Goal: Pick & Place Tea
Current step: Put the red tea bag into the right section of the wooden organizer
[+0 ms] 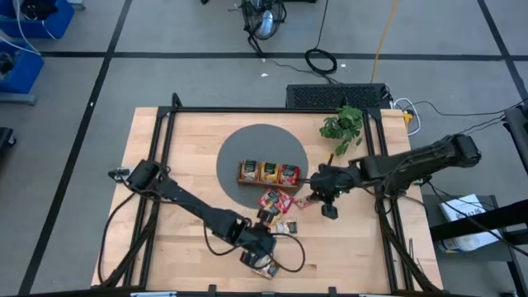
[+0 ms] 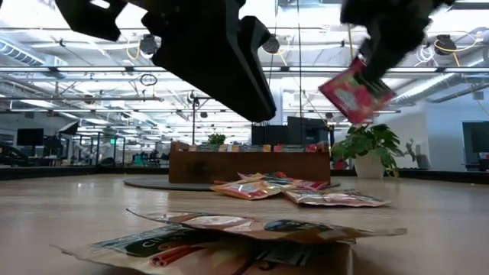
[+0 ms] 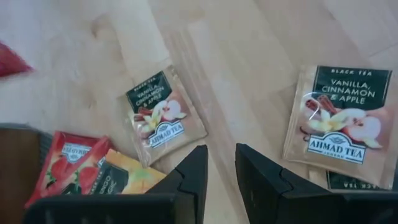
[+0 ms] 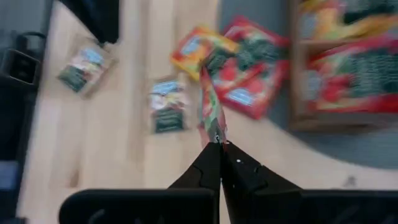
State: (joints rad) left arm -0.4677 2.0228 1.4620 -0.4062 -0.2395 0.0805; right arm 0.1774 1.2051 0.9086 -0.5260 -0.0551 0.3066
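Pinched flat together, your right gripper's [image 4: 219, 142] jaws hold a red printed tea sachet [image 4: 210, 111] by its edge, lifted clear of the pale wooden table [image 1: 165, 157]. At its 9 o'clock sits the brown three-compartment wooden tray [image 1: 269, 172] on a grey round mat [image 1: 247, 144], loose red and orange sachets [image 1: 275, 200] just beside it. Your left gripper [image 3: 221, 168], jaws slightly apart and empty, hovers above two beige vanilla-cinnamon-apple sachets [image 3: 163, 114].
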